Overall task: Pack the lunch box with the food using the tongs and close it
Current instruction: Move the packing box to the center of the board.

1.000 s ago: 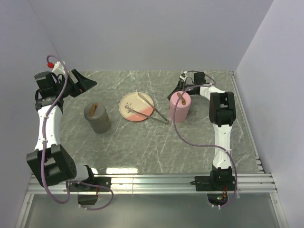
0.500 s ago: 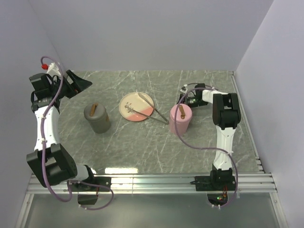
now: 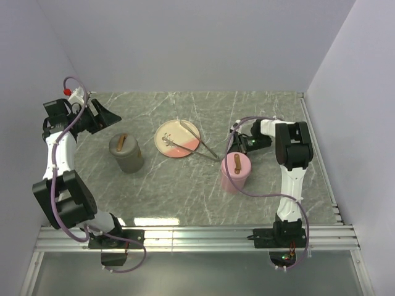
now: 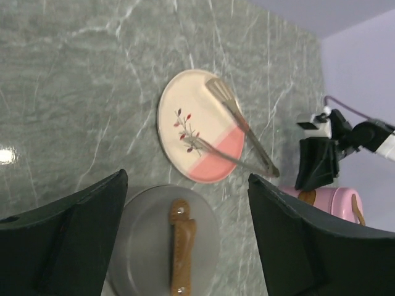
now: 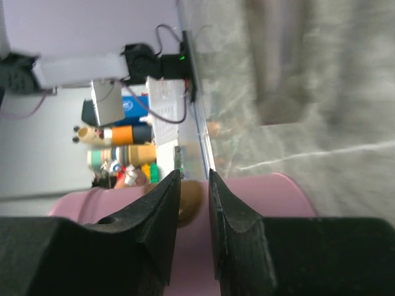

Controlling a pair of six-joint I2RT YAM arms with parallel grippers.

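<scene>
The silver tongs (image 3: 200, 147) (image 4: 244, 132) lie with their tips on the pink-and-cream plate (image 3: 173, 132) (image 4: 185, 98) and their joined end on the table. Besides the tips, the plate bears only a painted twig; no food is in view. The pink lunch box (image 3: 236, 176) (image 4: 333, 200) (image 5: 265, 197) stands lidded, right of the tongs. My right gripper (image 3: 236, 142) (image 5: 193, 176) is at its far side, by the brown clasp (image 5: 192, 200). My left gripper (image 3: 108, 113) (image 4: 186, 182) hangs wide open and empty above a grey lidded container (image 3: 126, 154) (image 4: 142, 234).
Walls close the table at the back and both sides. An aluminium rail (image 3: 197, 234) runs along the near edge. The right arm's purple cable (image 3: 259, 188) loops down beside the pink box.
The right gripper has come toward the near edge with the pink lunch box, which now stands nearer than the tongs' end. The left gripper shifted slightly near the grey container.
</scene>
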